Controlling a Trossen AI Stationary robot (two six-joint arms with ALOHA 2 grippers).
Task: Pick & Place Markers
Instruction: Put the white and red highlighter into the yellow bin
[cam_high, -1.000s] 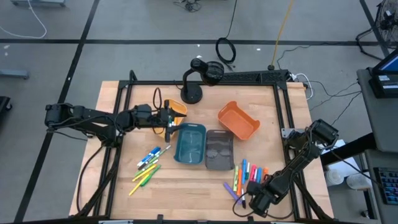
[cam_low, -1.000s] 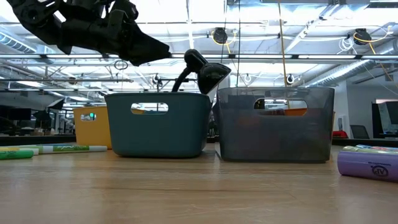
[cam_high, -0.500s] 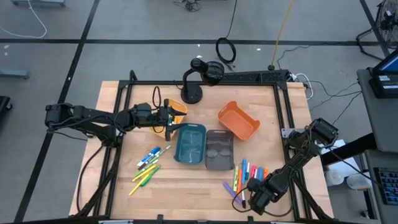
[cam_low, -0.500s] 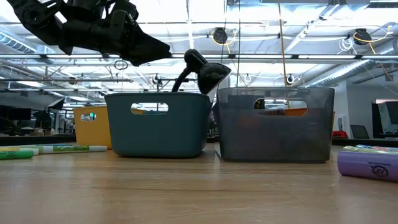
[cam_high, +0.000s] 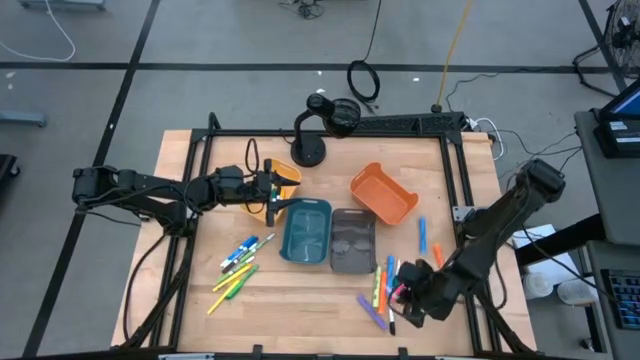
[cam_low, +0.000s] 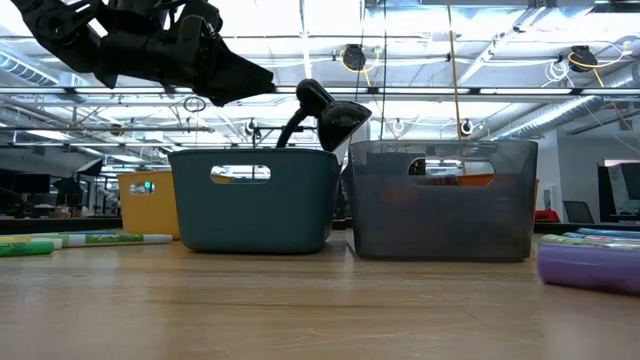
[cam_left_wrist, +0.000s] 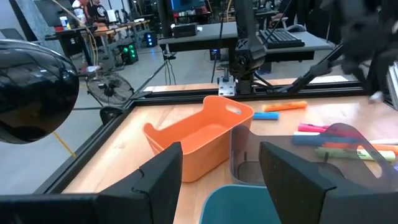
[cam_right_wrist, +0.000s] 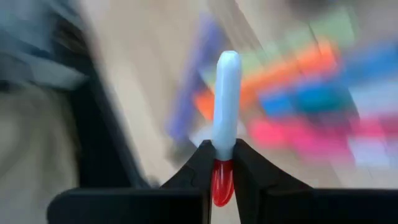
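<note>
Markers lie in two groups on the wooden table: a left group (cam_high: 238, 266) beside the teal bin (cam_high: 306, 232), and a scattered right group (cam_high: 383, 287) near the grey bin (cam_high: 352, 240). A blue marker (cam_high: 422, 235) and an orange one (cam_high: 437, 257) lie apart from it. My right gripper (cam_high: 404, 293) is over the right group, shut on a white marker with a red end (cam_right_wrist: 227, 99). My left gripper (cam_high: 272, 200) hovers open and empty above the teal bin's far left corner. In the low view a purple marker (cam_low: 590, 268) lies at the right. My right gripper pinches the white marker between its two fingers at its red end (cam_right_wrist: 218, 177). The white body sticks straight out past the fingertips (cam_right_wrist: 205, 158), in line with them. The markers below it are blurred.
An orange bin (cam_high: 383, 193) lies tilted beyond the grey bin, and a small yellow-orange bin (cam_high: 286, 173) sits by my left gripper. A black stand with a round base (cam_high: 310, 150) occupies the far middle. Bare wood shows along the near edge (cam_high: 300, 310).
My right arm has swung, and its gripper rose and moved a little left, still over the right marker group. That group got scattered: a blue and an orange marker now lie farther toward the far right. The purple marker in the low view shifted slightly left.
</note>
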